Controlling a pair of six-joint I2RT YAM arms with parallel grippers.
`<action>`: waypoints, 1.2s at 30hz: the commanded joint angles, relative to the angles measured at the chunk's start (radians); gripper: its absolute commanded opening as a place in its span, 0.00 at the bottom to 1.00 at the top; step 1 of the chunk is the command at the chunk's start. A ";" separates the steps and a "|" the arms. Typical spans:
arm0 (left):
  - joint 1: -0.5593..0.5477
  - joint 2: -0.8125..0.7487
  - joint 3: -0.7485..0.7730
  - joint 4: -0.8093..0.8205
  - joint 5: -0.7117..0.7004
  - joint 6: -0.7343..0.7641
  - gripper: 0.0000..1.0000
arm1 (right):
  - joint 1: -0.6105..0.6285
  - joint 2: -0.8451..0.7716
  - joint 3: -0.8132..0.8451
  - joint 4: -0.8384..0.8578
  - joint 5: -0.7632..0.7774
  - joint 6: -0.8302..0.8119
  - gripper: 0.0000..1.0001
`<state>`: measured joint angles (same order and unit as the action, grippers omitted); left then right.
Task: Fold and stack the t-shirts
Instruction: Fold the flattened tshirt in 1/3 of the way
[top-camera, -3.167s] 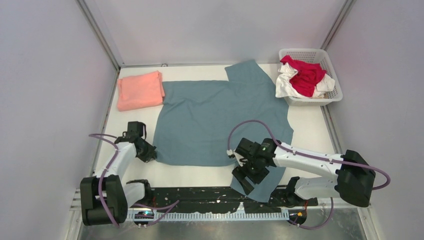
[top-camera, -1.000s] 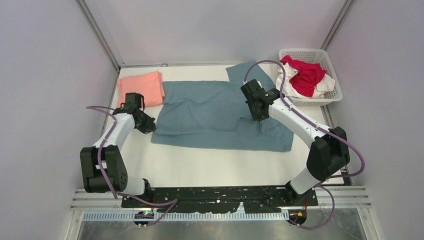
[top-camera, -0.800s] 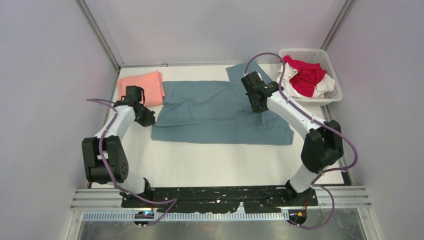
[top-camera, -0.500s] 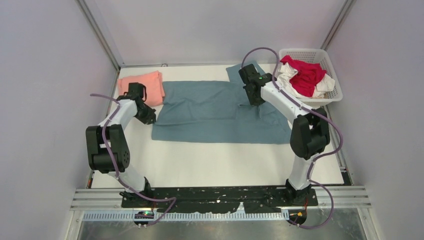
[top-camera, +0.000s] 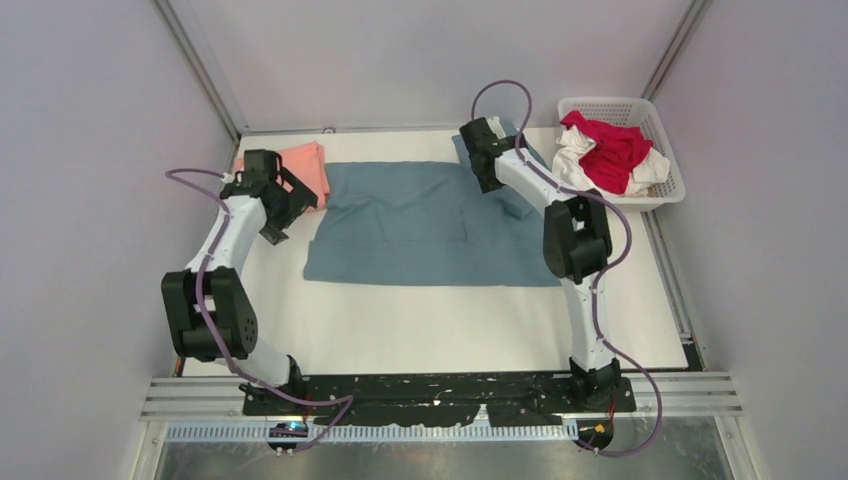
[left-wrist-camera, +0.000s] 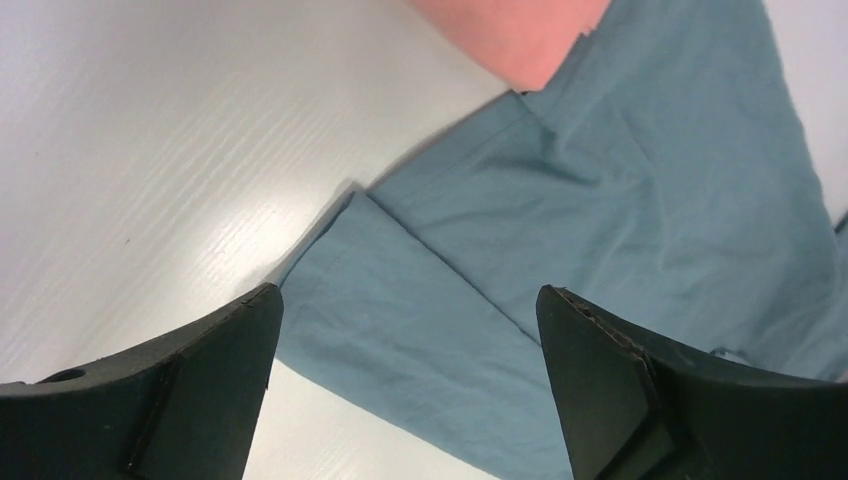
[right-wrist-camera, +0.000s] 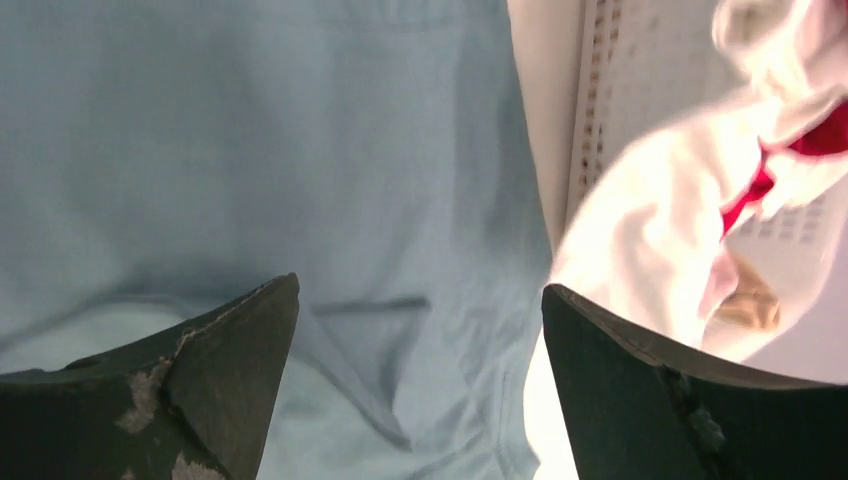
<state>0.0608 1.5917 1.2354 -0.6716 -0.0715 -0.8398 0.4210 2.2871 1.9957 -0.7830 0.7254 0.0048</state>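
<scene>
The dusty teal t-shirt (top-camera: 420, 225) lies partly folded across the middle of the table, with a sleeve poking out at the far right. My left gripper (top-camera: 292, 215) hangs open over its left edge, and nothing is between its fingers. In the left wrist view the left gripper (left-wrist-camera: 407, 291) looks down on the teal shirt's (left-wrist-camera: 620, 200) layered corner. My right gripper (top-camera: 487, 170) is open above the shirt's far right part. In the right wrist view the right gripper (right-wrist-camera: 420, 285) hangs empty over creased teal shirt (right-wrist-camera: 300, 150). A folded salmon-pink t-shirt (top-camera: 305, 160) lies at the far left.
A white lattice basket (top-camera: 610, 102) stands at the far right with a red shirt (top-camera: 612, 150) and a white shirt (top-camera: 570, 175) bunched inside. The basket wall (right-wrist-camera: 620, 100) is close to the right gripper's right side. Bare white table (top-camera: 430, 320) runs along the near side.
Both grippers carried the teal shirt's near edge over to its middle, folding only the near part. Within the last second both opened, let the cloth go and drew further back.
</scene>
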 joint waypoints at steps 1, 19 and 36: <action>-0.009 -0.103 -0.047 0.042 0.063 0.055 0.99 | -0.005 -0.358 -0.206 0.138 -0.129 0.102 0.96; -0.129 0.061 -0.119 0.161 0.276 0.086 0.99 | -0.085 -0.322 -0.524 0.338 -0.599 0.255 0.95; -0.158 -0.048 -0.451 0.146 0.306 0.069 0.99 | -0.079 -0.596 -1.055 0.362 -0.709 0.377 0.95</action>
<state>-0.0799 1.6363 0.9482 -0.4694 0.2173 -0.7734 0.3214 1.7866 1.0920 -0.3363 0.0593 0.3214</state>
